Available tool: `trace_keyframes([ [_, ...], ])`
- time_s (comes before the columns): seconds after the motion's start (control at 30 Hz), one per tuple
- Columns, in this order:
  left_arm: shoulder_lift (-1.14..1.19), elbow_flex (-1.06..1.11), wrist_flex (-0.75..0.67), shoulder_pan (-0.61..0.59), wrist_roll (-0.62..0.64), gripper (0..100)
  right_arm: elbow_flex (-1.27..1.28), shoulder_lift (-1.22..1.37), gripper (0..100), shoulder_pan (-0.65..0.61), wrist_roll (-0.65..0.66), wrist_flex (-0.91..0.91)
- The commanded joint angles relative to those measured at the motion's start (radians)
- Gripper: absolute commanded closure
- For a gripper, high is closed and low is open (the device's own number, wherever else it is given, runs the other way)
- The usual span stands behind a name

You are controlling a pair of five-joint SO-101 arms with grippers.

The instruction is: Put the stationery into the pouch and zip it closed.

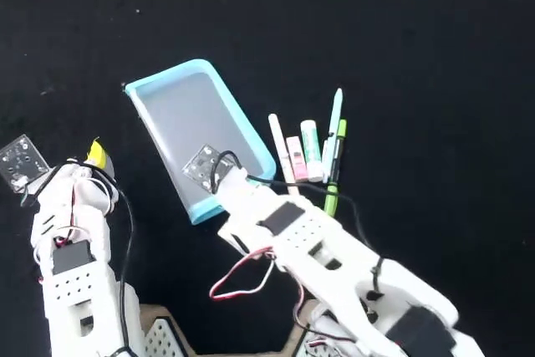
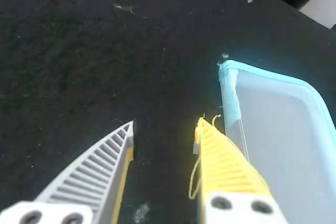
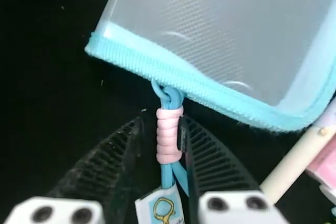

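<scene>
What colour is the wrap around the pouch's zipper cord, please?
The wrap is pink, on a light blue cord; the right wrist view shows it best.

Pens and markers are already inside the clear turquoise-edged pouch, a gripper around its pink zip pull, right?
No: in the high view the pens and markers lie beside the clear turquoise-edged pouch on the black table. The rest is right.

Bare black table [image 1: 418, 48] across upper and right frame; pouch [image 1: 192, 127], stationery row [image 1: 311, 150] and right arm [image 1: 334, 261] crowded at centre.
</scene>
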Motion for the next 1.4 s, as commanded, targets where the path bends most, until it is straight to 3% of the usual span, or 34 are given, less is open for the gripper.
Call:
trace_keyframes([
  [0.0,-0.006,-0.016,-0.017,-0.002,0.011,81,-0.059,0.077,89.2,0.012,0.005,-0.048],
  [0.2,-0.006,-0.015,-0.015,-0.002,0.011,81,-0.160,0.189,92.9,0.072,0.009,0.044],
  [0.23,-0.006,-0.015,-0.015,-0.002,0.011,81,-0.176,0.206,98.1,0.078,0.021,0.069],
  [0.33,-0.006,-0.015,-0.015,-0.002,0.009,81,-0.202,0.225,99.1,0.081,0.123,0.181],
  [0.63,-0.006,-0.015,-0.012,-0.004,0.006,81,-0.280,0.053,98.5,0.158,0.135,0.493],
  [0.7,-0.006,-0.015,-0.014,-0.004,0.006,81,-0.260,0.053,96.5,0.172,0.135,0.494],
  [0.9,-0.006,-0.015,-0.015,-0.004,0.006,81,-0.225,0.044,76.5,0.169,0.135,0.497],
  [1.03,-0.006,-0.015,-0.014,-0.004,0.006,81,-0.289,0.045,79.3,0.161,0.127,0.503],
  [1.17,-0.006,-0.015,-0.012,-0.007,0.006,81,-0.289,0.053,79.6,0.074,0.110,0.486],
  [1.37,-0.006,-0.015,-0.011,-0.007,0.006,81,-0.133,0.053,79.6,0.052,0.072,0.258],
])
